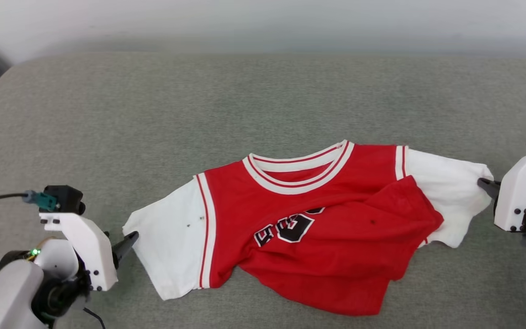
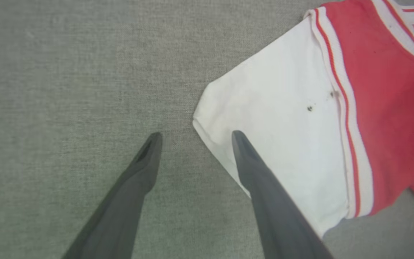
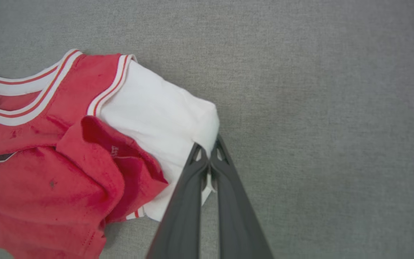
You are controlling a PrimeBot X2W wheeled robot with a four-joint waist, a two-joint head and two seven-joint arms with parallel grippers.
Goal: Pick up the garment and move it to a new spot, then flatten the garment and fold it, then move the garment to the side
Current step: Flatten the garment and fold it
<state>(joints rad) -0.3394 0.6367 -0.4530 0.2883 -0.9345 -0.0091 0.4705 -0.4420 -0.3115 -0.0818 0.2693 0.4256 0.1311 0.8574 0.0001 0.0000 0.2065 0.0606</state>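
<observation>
The red jersey (image 1: 308,228) lies front-up on the grey fabric surface (image 1: 263,100). Its long axis, sleeve to sleeve, runs straight across from one arm to the other, so each end effector faces a sleeve end-on. The collar is towards the far side, and the lower body is bunched and flipped up over the robot's right half, partly hiding the lettering. The right end effector (image 3: 207,144) is pinched fully together on the outer edge of the right sleeve (image 3: 156,115), with a fold of white cloth caught between the fingertips. That side is already gripped. The left end effector (image 2: 195,133) stands wide open at the corner of the left sleeve (image 2: 282,126). One finger is over the white cloth just inside the hem, the other over bare grey fabric, so the sleeve edge runs through the gap. Whether those tips press on the cloth or hover above it I cannot tell from these angles. The left arm looks placed to close on that corner, which would let both arms draw the jersey taut along its length.
</observation>
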